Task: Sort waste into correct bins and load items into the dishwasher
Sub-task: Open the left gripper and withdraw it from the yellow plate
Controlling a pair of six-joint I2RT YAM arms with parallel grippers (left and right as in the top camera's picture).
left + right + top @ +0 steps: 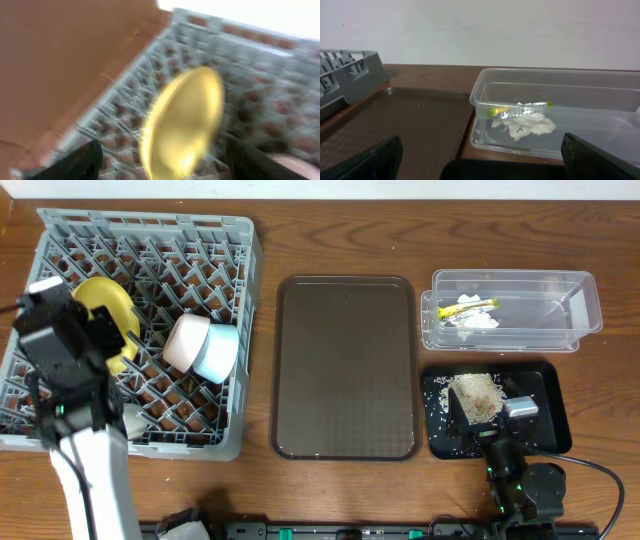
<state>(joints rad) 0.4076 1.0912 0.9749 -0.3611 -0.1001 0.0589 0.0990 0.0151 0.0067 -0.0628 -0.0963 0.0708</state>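
The grey dish rack (150, 235) holds the yellow plate (103, 302) on edge, the white bowl (184, 340) and the light blue bowl (218, 354). My left gripper (115, 338) is over the rack. In the blurred left wrist view it is open (165, 167), its fingers either side of the plate (187, 115). The clear tub (580, 305) holds the wrapper (470, 306) and tissue (480, 321). The black tray (550, 395) holds food scraps (477, 393). My right gripper (487, 425) is open and empty (485, 160) over the black tray's near side. The chopsticks are out of view.
The dark brown serving tray (345, 365) lies between the rack and the bins and shows in the right wrist view (410, 125). That view also shows the tub (480, 102), the tissue (527, 125), the wrapper (500, 111) and a rack corner (350, 70).
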